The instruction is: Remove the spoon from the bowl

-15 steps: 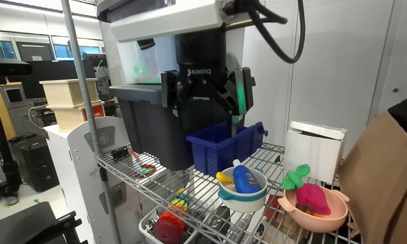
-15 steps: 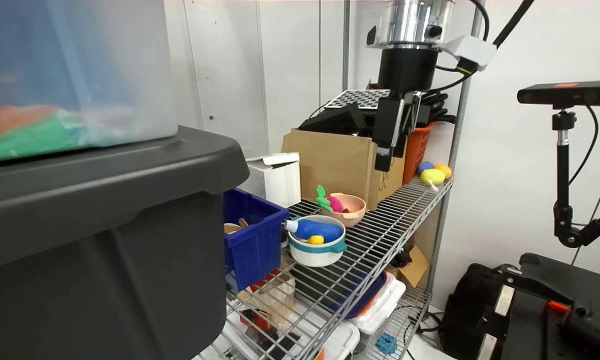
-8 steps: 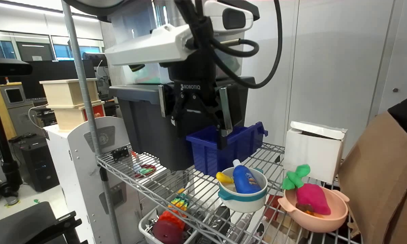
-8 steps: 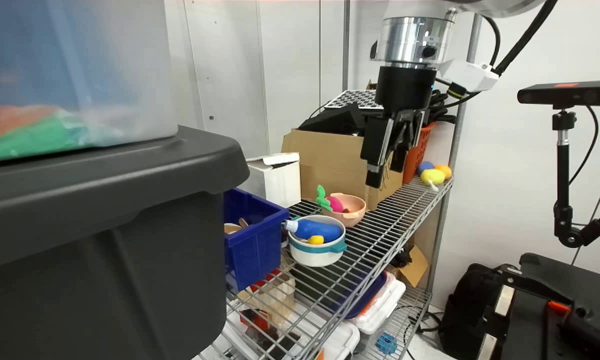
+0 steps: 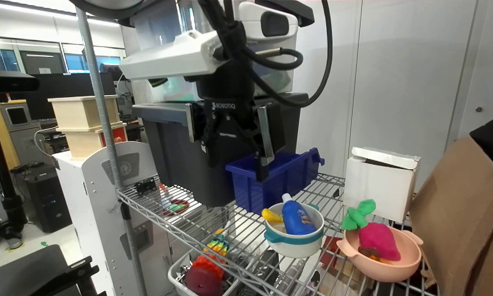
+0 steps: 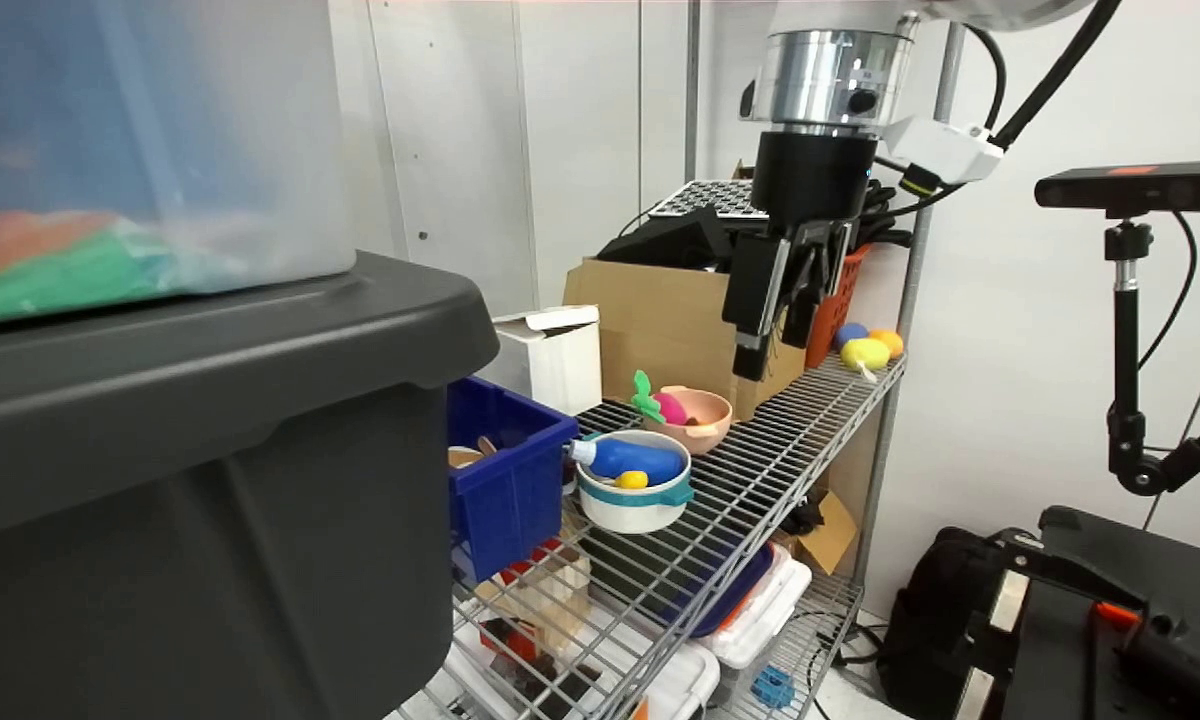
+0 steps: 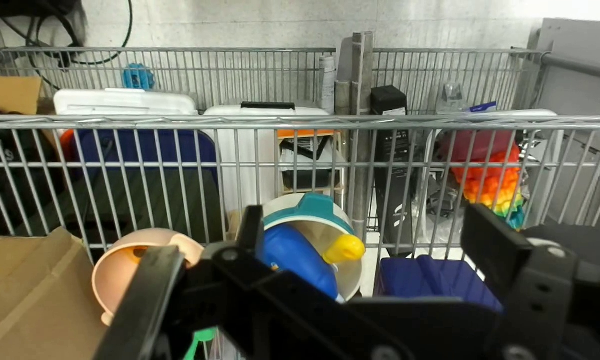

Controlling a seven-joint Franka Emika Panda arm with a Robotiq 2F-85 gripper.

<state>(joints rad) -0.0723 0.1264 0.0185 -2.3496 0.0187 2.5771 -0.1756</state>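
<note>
The peach bowl (image 5: 384,270) stands on the wire shelf beside a cardboard box. It holds a magenta toy with green leaves (image 5: 378,240) and small brown and orange pieces. The bowl also shows in the other views (image 6: 708,440) (image 7: 114,280), in the wrist view partly behind a finger. I cannot make out a spoon in it; a spoon is hidden or out of view. My gripper (image 5: 237,165) is open and empty. It points down above the shelf, away from the peach bowl. It also shows in the other views (image 6: 772,350) (image 7: 370,232).
A white and teal bowl (image 5: 295,247) holds a blue bottle (image 5: 298,220) and a yellow piece (image 5: 272,216). A blue bin (image 5: 252,193) stands beside it, with a tan item and brown stick inside (image 6: 487,446). A large dark tote (image 5: 180,164), white box (image 5: 378,189) and cardboard box (image 5: 456,213) flank them.
My open gripper has moved down and, in an exterior view, to the left, mostly in the first half second. The bowls and other objects have not moved.
</note>
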